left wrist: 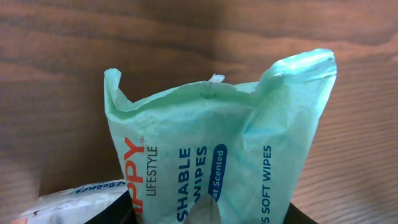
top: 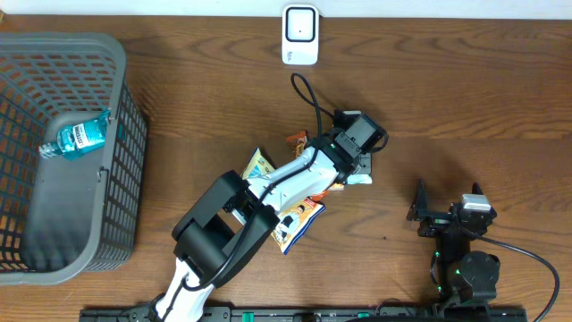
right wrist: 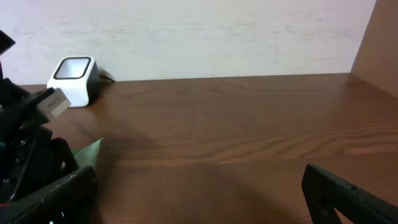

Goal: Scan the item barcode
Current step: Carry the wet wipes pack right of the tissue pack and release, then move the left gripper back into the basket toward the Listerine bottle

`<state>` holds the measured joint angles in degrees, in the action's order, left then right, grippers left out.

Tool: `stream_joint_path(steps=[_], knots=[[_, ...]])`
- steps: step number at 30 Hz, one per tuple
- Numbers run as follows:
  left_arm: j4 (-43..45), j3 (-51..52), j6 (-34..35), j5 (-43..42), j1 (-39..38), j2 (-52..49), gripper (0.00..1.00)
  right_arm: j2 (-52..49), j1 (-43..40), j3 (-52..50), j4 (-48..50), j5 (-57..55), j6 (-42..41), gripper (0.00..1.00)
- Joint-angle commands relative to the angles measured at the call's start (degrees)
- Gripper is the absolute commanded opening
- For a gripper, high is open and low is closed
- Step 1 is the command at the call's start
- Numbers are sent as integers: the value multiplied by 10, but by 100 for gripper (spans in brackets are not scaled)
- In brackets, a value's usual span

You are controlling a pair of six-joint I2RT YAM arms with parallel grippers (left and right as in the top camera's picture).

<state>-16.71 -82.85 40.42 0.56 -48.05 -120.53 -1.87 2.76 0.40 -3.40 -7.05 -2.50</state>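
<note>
Two arms share the counter [top: 465, 89]. The left arm [top: 286, 179] reaches to the middle, its jaws clenched on a green wipes pack [left wrist: 211, 143], near the white scanner [top: 300, 34] at the far edge but apart from it. The right arm [top: 460, 241] sits by the near edge, jaws spread wide, grasping nothing.

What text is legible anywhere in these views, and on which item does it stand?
"PPY" and "LIFESTYLE", cut off at the edge: green wipes pack.
"SHABLE WIPES", "Scented", "SOFT WIPES": same pack, partly cut off.
Print on the white packet beside it: blurred.
Labels on the blue bottle and snack packets: too small to read.
</note>
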Motion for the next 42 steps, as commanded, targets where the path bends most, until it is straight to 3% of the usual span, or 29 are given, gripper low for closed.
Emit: stream_joint_path(steps=[1, 8, 14, 16, 20, 25, 34, 42], knots=[[-24, -1, 2, 2, 1, 3, 44, 0, 2, -1, -2, 1, 4, 99], [-80, -1, 21, 39, 2, 3, 44, 0, 2, -1, -2, 1, 4, 99], [-65, -8, -3, -17, 2, 16, 49, 0, 2, -1, -2, 1, 5, 99], [-57, -8, -19, -29, 2, 28, 53, 0, 2, -1, -2, 1, 5, 99], [-58, -8, -32, -29, 2, 61, 74, 0, 2, -1, -2, 1, 4, 99], [-73, -8, -70, -22, 2, 120, 91, 0, 2, -1, -2, 1, 5, 99], [-161, -8, -127, 104, 3, 257, 100, 0, 2, -1, -2, 1, 5, 99], [-260, -8, -139, 204, 39, 397, 98, 0, 2, -1, -2, 1, 4, 99]])
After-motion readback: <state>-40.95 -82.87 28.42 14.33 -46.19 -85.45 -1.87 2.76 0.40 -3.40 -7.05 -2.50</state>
